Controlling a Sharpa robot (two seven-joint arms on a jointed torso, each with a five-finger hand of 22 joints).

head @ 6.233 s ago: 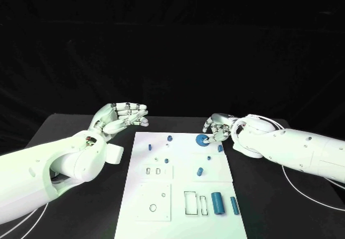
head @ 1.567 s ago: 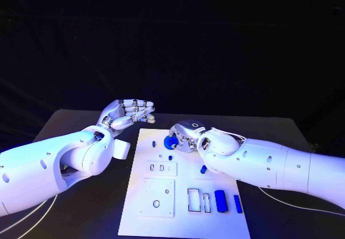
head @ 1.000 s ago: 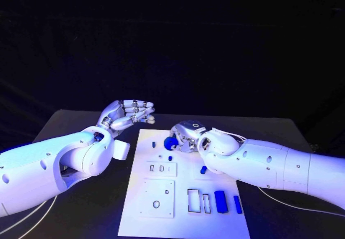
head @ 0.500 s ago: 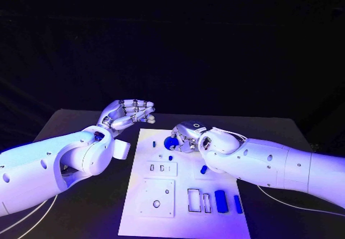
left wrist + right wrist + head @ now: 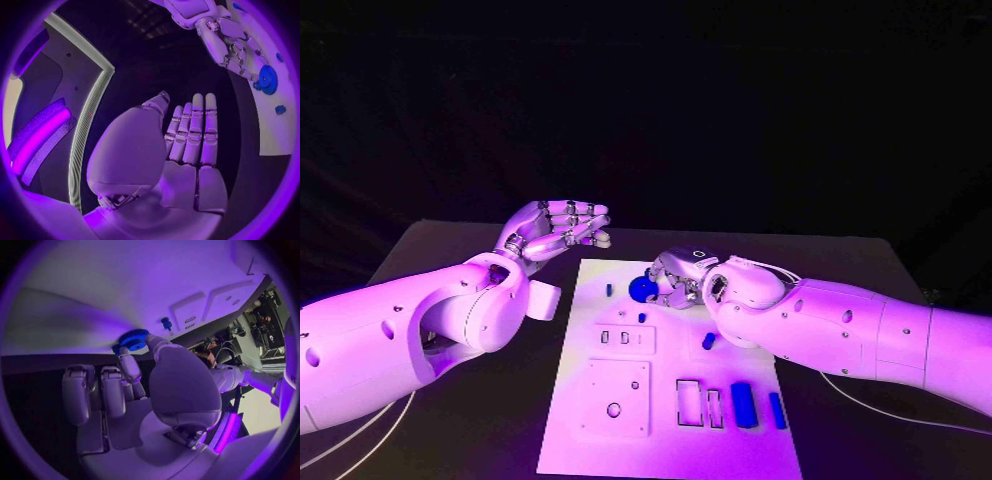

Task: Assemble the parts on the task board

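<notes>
The right hand pinches a round blue wheel at the top middle of the white board. The left hand hovers, curled and holding nothing. Two blue bars wait at the lower right, so much work looks left.

On the task board, two cylinders lie right of the slots

Left hand raised at far left, fingers curled, holding nothing. Right hand lowered mid-scene, fingertips pinching a blue gear.
</notes>
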